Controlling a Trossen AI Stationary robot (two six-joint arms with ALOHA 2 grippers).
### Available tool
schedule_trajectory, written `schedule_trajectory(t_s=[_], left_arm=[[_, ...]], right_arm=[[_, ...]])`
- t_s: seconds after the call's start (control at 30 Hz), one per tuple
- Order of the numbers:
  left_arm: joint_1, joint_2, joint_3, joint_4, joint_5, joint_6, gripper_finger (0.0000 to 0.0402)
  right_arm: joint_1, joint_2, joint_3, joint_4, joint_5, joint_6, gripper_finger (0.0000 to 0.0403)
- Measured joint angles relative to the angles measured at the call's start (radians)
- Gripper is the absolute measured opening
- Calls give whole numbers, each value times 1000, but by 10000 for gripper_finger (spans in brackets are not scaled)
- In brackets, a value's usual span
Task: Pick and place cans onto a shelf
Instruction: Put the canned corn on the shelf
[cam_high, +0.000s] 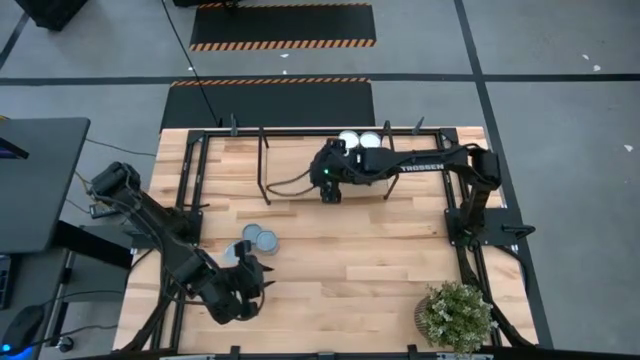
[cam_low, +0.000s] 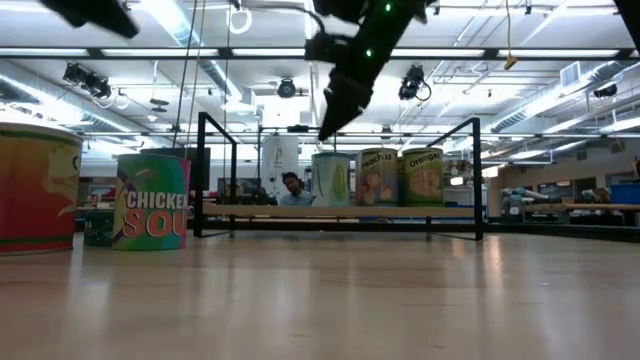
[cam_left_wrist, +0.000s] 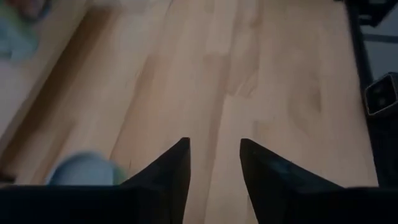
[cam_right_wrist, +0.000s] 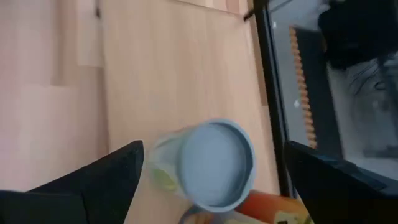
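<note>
Light-wood worktop (cam_high: 340, 260) with three cans (cam_low: 386, 177) already on the far shelf (cam_high: 300, 160) beneath the wide-apart right pincer (cam_high: 332, 192), several cans (cam_high: 262, 238) pending near left beside the partly open, empty left pincer (cam_high: 255, 280).

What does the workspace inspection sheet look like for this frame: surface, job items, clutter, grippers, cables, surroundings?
Surface: light wooden table, bare in the middle.
Job's things: three cans on the shelf: corn can, peaches can, orange can. More cans on the table at its left side, among them the chicken soup can.
Clutter: potted plant at the table's near right corner.
Grippers: right gripper jaws open, above the corn can on the shelf; left gripper partly open, empty, beside the table cans.
Cables: black cable across the floor beyond the table.
Surroundings: person behind the shelf; hazard-striped mats.
</note>
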Motion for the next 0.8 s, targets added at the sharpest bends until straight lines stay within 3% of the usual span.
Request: schedule_trajectory(t_s=[0.2, 0.47, 0.7, 0.8], left_arm=[[6, 0, 0, -198, 122, -147, 195], [-9, -11, 15, -289, 478, -370, 288], [-131, -1, -22, -563, 467, -687, 282], [-178, -17, -76, -584, 476, -771, 267]], right_arm=[[123, -47, 1, -17, 85, -19, 389], [234, -129, 1, -91, 108, 51, 382], [290, -165, -5, -218, 102, 164, 382], [317, -182, -27, -240, 102, 195, 382]])
